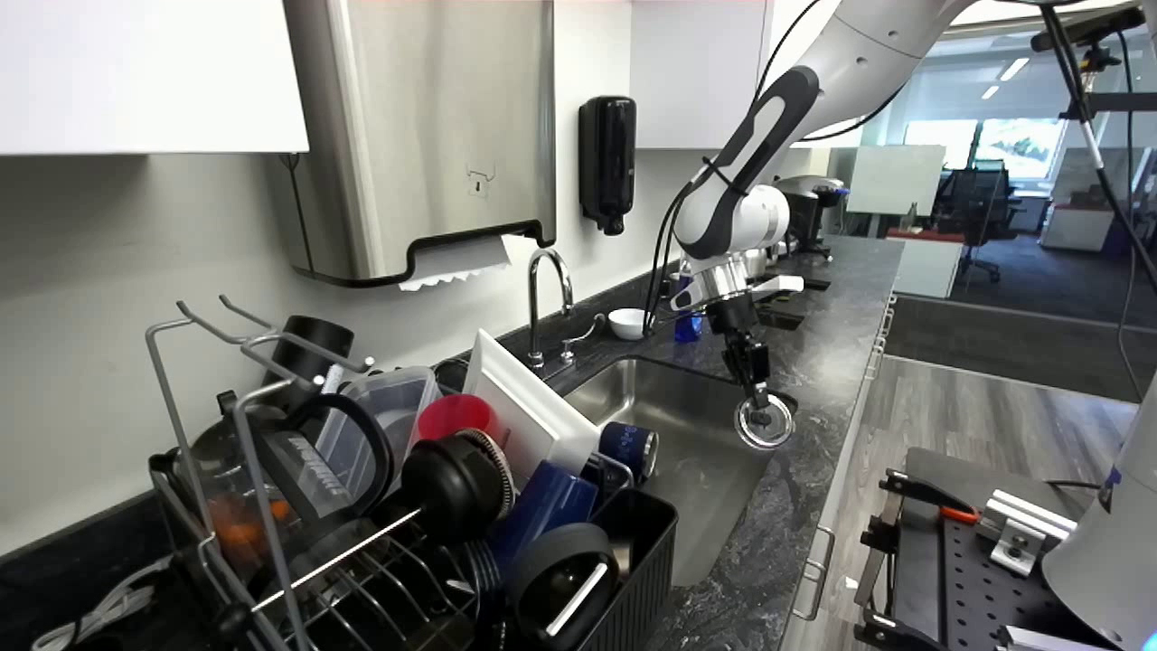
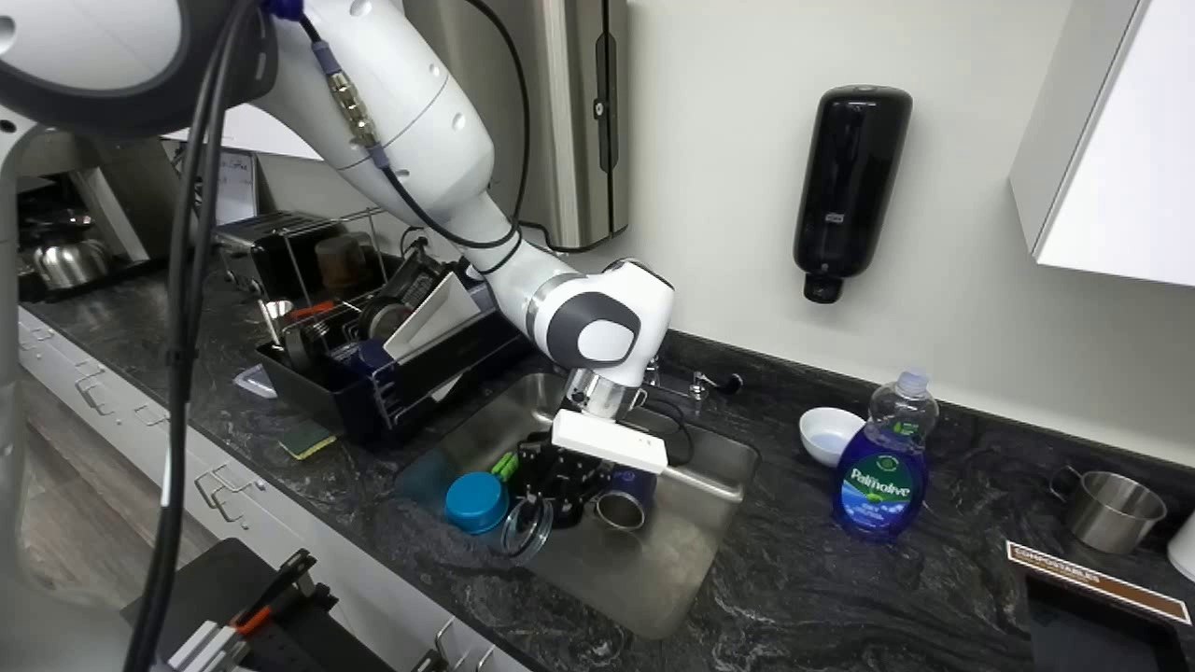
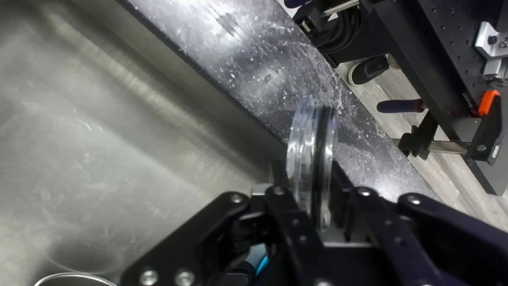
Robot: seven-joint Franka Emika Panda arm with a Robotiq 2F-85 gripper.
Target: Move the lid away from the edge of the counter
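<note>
The gripper (image 3: 311, 180) had its fingers pinched on the lid (image 3: 311, 147), which was tipped up edge-on, right of centre in the wrist view and covering part of the line where the steel sink (image 3: 99, 159) met the counter (image 3: 254, 79). That counter was dark stone with pale veins and some bright glare on it. Also, a shoe (image 3: 369, 70) was on the wood-look floor (image 3: 391, 87), upper right of that frame.

In an exterior view a turquoise dish (image 2: 477, 506) was just left of the lid, and a blue mug (image 2: 638, 485) was in the sink to the right. Same frame, left side: a loaded dish rack (image 2: 327, 403) on the counter with a sponge (image 2: 306, 439) near it. Over on the right there was a white bowl (image 2: 818, 450) next to a bottle of Palmolive (image 2: 880, 476), then a metal cup (image 2: 1103, 525), plus a black dispenser (image 2: 853, 177) up on the pale wall (image 2: 728, 215).

In an exterior view the counter ran off toward the upper right, and past it was basically an office: dark carpet (image 1: 1048, 280), black chair (image 1: 981, 206), pale board (image 1: 898, 181), bright windows (image 1: 1021, 149).
</note>
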